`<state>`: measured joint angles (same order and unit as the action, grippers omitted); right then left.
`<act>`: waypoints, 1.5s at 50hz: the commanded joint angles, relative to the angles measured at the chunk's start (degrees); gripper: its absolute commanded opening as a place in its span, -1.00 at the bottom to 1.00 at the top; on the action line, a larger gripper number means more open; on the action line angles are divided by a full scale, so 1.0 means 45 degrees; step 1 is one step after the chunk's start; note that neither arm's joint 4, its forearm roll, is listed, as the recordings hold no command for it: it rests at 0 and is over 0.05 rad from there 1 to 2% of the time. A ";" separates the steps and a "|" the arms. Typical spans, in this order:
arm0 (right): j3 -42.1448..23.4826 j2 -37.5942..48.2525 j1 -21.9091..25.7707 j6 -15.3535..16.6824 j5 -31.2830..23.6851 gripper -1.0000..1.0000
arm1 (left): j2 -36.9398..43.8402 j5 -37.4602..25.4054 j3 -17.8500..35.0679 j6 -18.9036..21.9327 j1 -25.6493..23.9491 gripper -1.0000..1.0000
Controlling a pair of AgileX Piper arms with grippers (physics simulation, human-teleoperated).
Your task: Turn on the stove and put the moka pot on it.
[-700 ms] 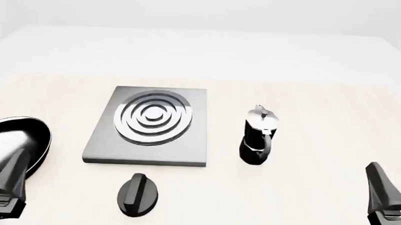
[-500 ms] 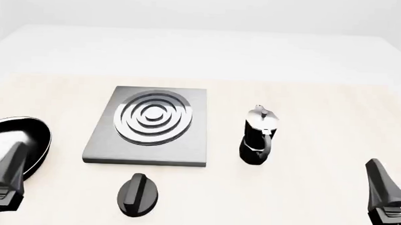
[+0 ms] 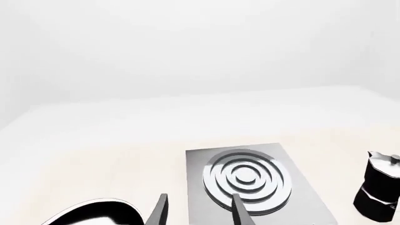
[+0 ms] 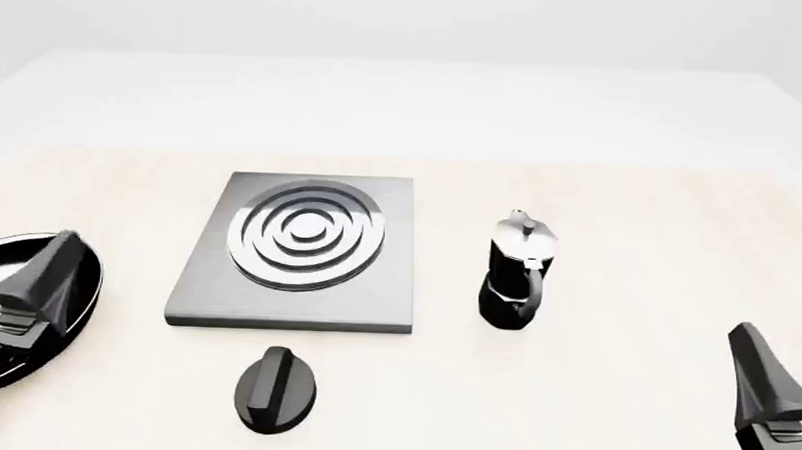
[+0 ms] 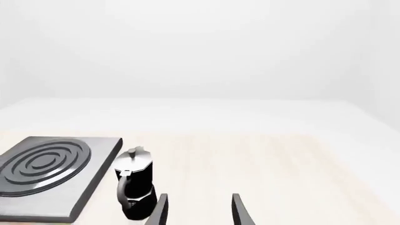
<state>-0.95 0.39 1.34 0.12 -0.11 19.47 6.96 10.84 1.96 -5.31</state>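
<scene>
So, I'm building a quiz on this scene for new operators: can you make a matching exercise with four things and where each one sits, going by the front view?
Things:
1. moka pot
2. black oval knob
3. frying pan
4. stove

Places:
A. at the table's far left, under the left tool
B. middle of the table, left of the pot
C. upright on the table, right of the slab
D. in front of the slab, nearest the camera

Pairs: 1-C, 2-D, 3-A, 4-B
</scene>
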 commanded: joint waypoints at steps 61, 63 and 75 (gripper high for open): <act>0.0205 0.0069 0.0025 -0.0188 -0.0869 1.00 | 1.2034 -0.2288 0.5599 -0.5011 -0.8739 1.00; 0.0206 0.0032 0.0020 -0.0221 -0.0906 1.00 | 1.2075 -0.2180 0.5488 -0.5096 -0.8866 1.00; 0.0208 -0.0035 -0.0090 -0.0188 -0.1043 1.00 | 1.1999 -0.1943 0.4786 -0.6049 -0.9163 1.00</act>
<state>-0.03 0.49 1.19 -0.80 -4.34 72.95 -3.01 34.73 -21.44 -44.97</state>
